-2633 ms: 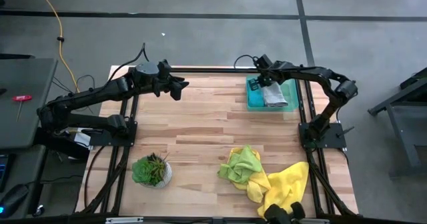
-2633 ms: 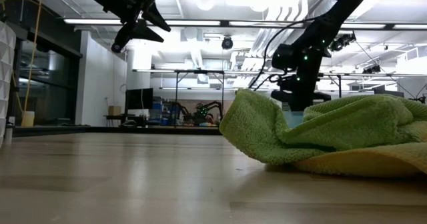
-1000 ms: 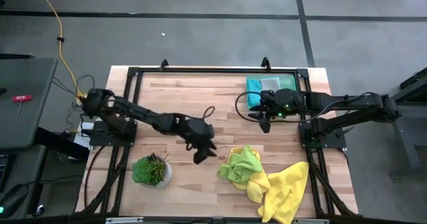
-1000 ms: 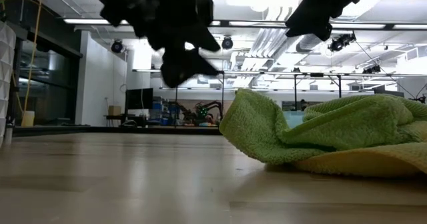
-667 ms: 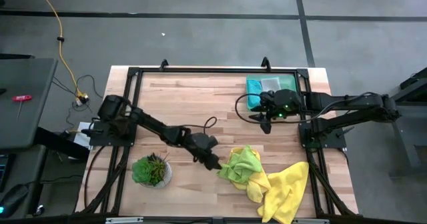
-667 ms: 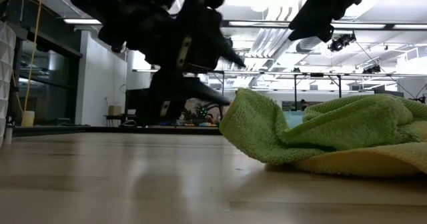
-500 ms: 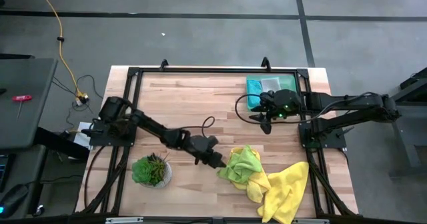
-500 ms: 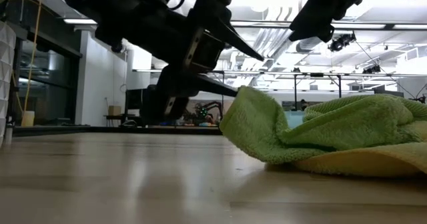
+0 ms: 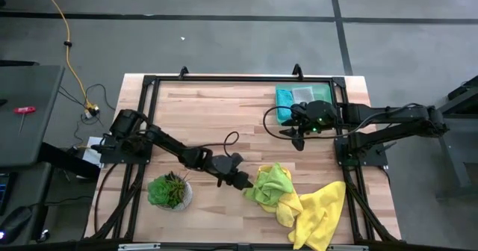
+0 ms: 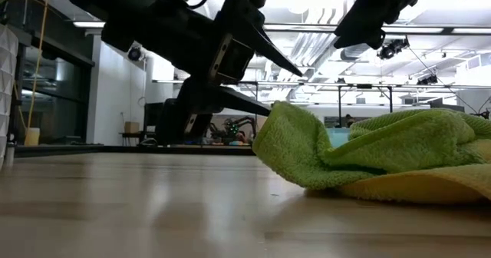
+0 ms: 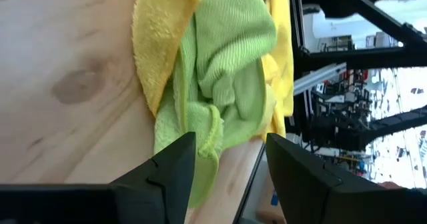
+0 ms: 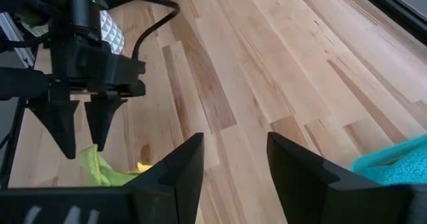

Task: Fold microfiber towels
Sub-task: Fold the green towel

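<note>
At lower centre of the high view, the left gripper stands open and empty at the edge of the lime green towel, which partly hides the yellow towel. The right gripper, part-open and empty, hovers at upper right beside a teal towel partly hidden by the arm.

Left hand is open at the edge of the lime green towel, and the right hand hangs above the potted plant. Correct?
Not quite. The right hand hangs beside the tray, not above the potted plant; the high view shows it. The left hand is indeed open at the lime green towel.
</note>
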